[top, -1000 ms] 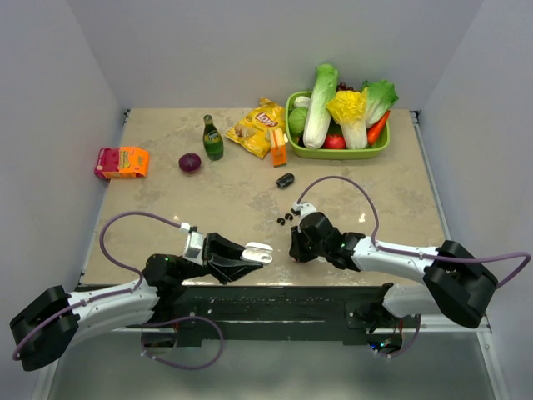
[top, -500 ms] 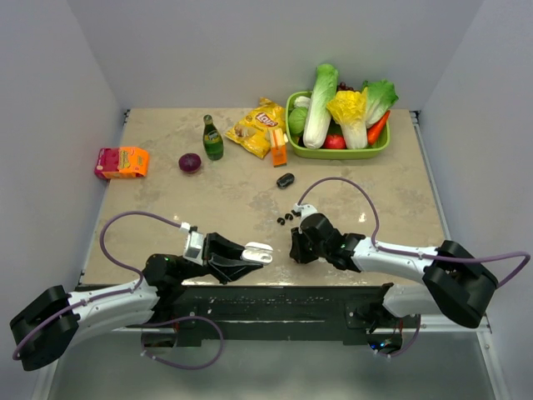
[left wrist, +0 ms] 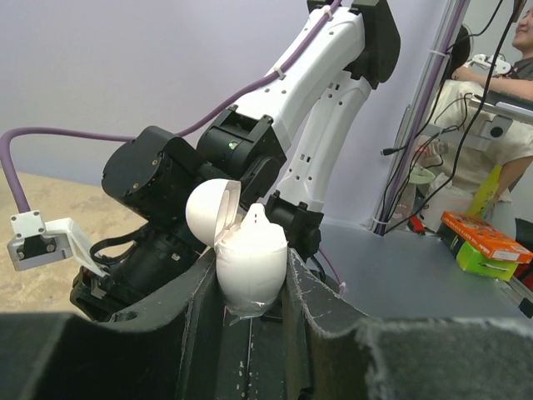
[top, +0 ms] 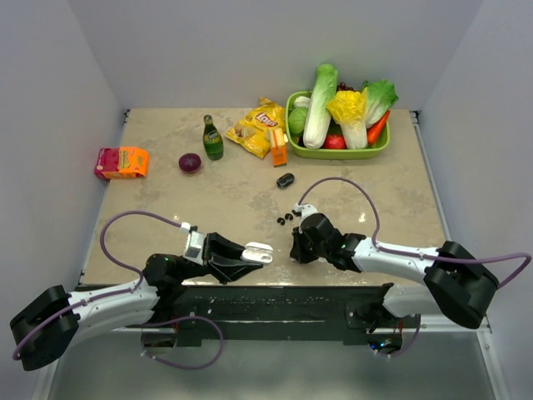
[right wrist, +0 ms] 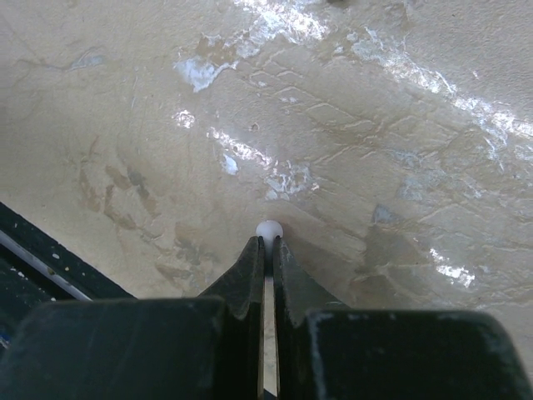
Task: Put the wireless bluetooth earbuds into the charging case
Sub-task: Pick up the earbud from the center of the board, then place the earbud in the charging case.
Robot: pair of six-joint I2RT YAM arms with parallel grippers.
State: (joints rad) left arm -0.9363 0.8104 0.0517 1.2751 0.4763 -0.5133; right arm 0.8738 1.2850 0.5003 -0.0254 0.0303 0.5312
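Observation:
My left gripper [top: 256,252] is shut on the white egg-shaped charging case [left wrist: 250,258], held upright above the table's near edge with its lid [left wrist: 211,212] flipped open. A small white bump [left wrist: 257,218] rises from the case's open top. My right gripper [right wrist: 268,247] is down at the marble table, its tips shut on a tiny white earbud [right wrist: 268,229] that pokes out just past them. In the top view this gripper [top: 295,250] sits just right of the case. Two black earbuds [top: 284,219] lie on the table a little beyond it.
A black oval case [top: 286,179] lies mid-table. Further back are a green basket [top: 337,152] of vegetables, a yellow chips bag [top: 256,125], an orange carton [top: 278,148], a green bottle [top: 212,138], a red onion [top: 190,162] and an orange-pink packet [top: 122,162] at the left.
The right gripper's jaws have closed onto the white earbud. Neither arm has otherwise shifted noticeably.

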